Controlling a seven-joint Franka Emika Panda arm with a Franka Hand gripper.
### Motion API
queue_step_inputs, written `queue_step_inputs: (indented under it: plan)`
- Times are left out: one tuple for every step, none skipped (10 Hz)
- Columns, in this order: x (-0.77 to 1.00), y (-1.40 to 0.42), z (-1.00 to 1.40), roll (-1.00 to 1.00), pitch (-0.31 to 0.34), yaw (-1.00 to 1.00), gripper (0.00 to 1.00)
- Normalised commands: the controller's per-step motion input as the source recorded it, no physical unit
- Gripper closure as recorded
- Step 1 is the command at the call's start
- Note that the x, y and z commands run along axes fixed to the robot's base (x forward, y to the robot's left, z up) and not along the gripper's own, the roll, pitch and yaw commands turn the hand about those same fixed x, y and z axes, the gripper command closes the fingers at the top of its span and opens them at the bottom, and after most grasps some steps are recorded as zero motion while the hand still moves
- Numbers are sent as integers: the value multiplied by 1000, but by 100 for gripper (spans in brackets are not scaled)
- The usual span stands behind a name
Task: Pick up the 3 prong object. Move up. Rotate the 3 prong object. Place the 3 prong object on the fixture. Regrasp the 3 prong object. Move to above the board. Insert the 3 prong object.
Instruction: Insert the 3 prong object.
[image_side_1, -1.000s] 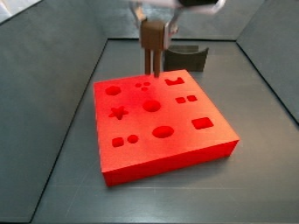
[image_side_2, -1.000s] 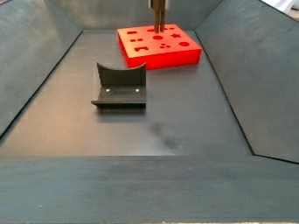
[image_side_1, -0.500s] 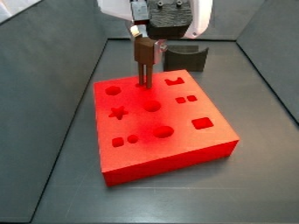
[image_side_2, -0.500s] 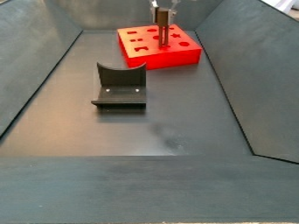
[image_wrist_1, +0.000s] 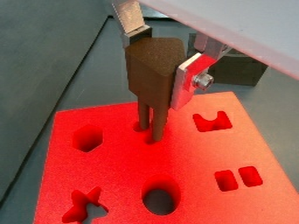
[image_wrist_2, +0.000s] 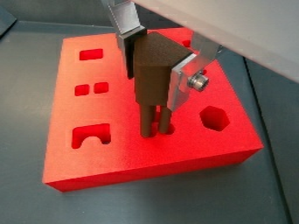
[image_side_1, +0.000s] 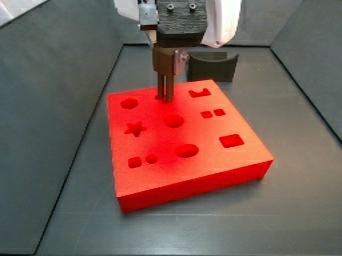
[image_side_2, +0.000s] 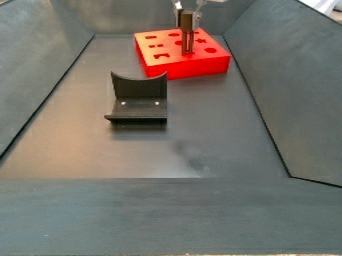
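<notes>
Your gripper (image_wrist_1: 163, 59) is clamped on the 3 prong object (image_wrist_1: 152, 74), silver plates pressed to either side of the brown block in both wrist views, and it sits a touch lower than half a second ago and well below where it hung a second back. The prongs now meet the top of the board (image_side_1: 234, 170) at the three small holes, near the board's far edge; how deep they go you cannot tell. In a wrist view the 3 prong object (image_wrist_2: 155, 79) stands upright, with the hexagon cutout (image_wrist_2: 216, 117) just beside it. The board and the fixture (image_side_2: 135, 100) have not shifted. The fixture sits well apart from the board, mid-floor, and the dark floor (image_side_2: 187, 155) around it lies open out to the sloping walls.
</notes>
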Motion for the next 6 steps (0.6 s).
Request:
queue_step_inputs:
  plan:
    - [-117,-34,-100,0,0,-14,100]
    - [-71,-163,-169,0,-26,0,100]
    - [-43,-240,-237,69,0,-9,100]
    - [-57,-243,-277,96,-13,-77,100]
    - [-106,-100,-474,107,-76,-191,100]
    - [0,186,-634,119,0,-286,100]
